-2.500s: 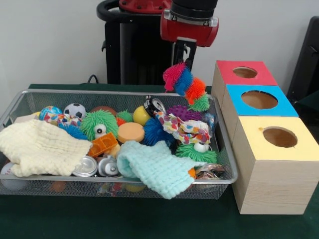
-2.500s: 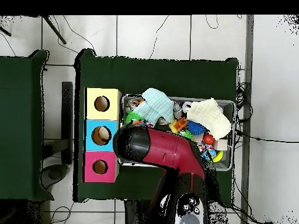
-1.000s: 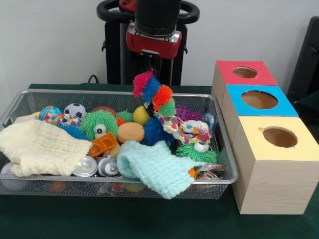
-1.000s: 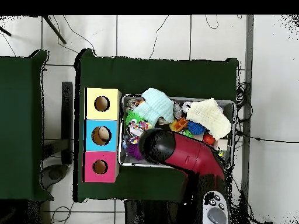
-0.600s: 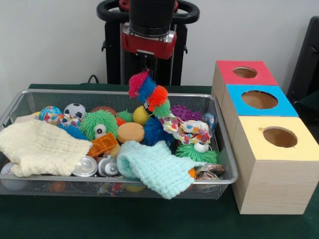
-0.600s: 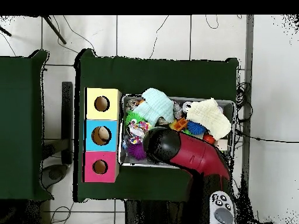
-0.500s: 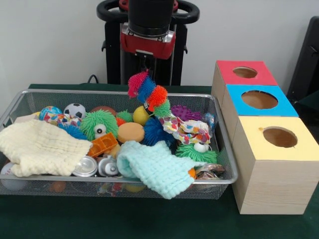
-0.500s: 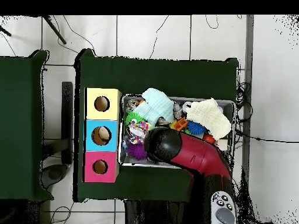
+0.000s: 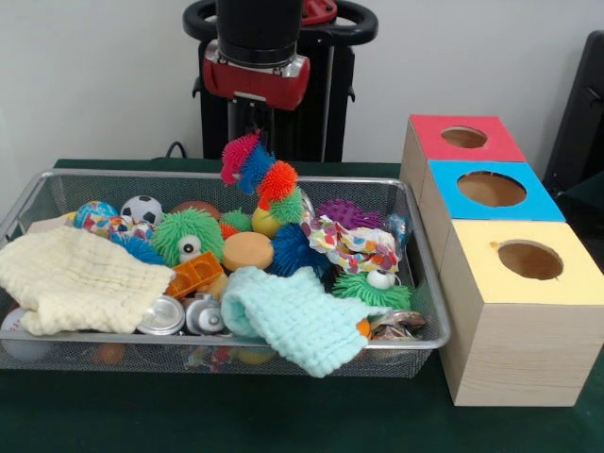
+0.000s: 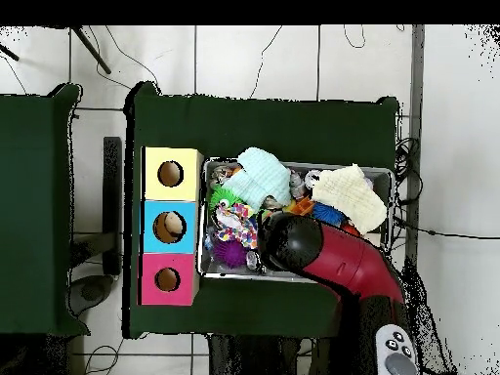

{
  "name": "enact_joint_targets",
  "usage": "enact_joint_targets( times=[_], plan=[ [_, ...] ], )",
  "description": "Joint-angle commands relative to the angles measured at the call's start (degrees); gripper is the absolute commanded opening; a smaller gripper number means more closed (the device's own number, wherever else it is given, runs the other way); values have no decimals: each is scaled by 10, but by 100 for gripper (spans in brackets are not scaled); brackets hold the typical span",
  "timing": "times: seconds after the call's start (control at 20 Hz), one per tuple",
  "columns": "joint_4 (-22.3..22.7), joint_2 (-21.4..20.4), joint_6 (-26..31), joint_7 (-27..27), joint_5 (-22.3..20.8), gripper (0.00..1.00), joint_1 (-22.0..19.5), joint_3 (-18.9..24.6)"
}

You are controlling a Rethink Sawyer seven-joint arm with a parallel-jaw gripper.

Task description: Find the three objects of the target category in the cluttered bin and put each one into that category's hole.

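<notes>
The gripper (image 9: 253,132) hangs below the red and black arm (image 9: 257,66), closed on the top end of a spiky rubber caterpillar toy in pink, blue, orange and green segments (image 9: 261,181); the fingers themselves are mostly hidden behind the pink end. The toy dangles at a slant, its green tail touching or just above the yellow ball (image 9: 264,223) near the far side of the silver wire-mesh bin (image 9: 429,311).

The grip looks to be on soft spikes at one end only, so I judge the toy could slip out or swing when the arm travels, and the low tail could drag on the clutter or catch the bin's rim on the way out. It needs lifting higher first.

The three wooden boxes stand just beside the bin: red-topped (image 9: 462,139), blue-topped (image 9: 491,190) and yellow-topped (image 9: 530,261), each with a round hole. Above bin and boxes the air is free. The holes look narrow for a long floppy toy, so a badly centred release could leave it draped over an edge.
</notes>
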Motion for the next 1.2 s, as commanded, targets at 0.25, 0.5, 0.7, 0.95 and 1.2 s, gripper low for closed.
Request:
enact_joint_targets(
  times=[0.25,0.5,0.7,0.95,1.2],
  plan=[
    [27,-18,-48,-34,-50,0,-52,83],
    [23,-14,-49,-28,-58,0,-61,93],
    [19,-11,-49,-20,-65,0,-63,96],
    [19,-10,-52,-10,-69,0,-61,98],
    [14,-9,-48,-14,-75,0,-67,100]
  ],
)
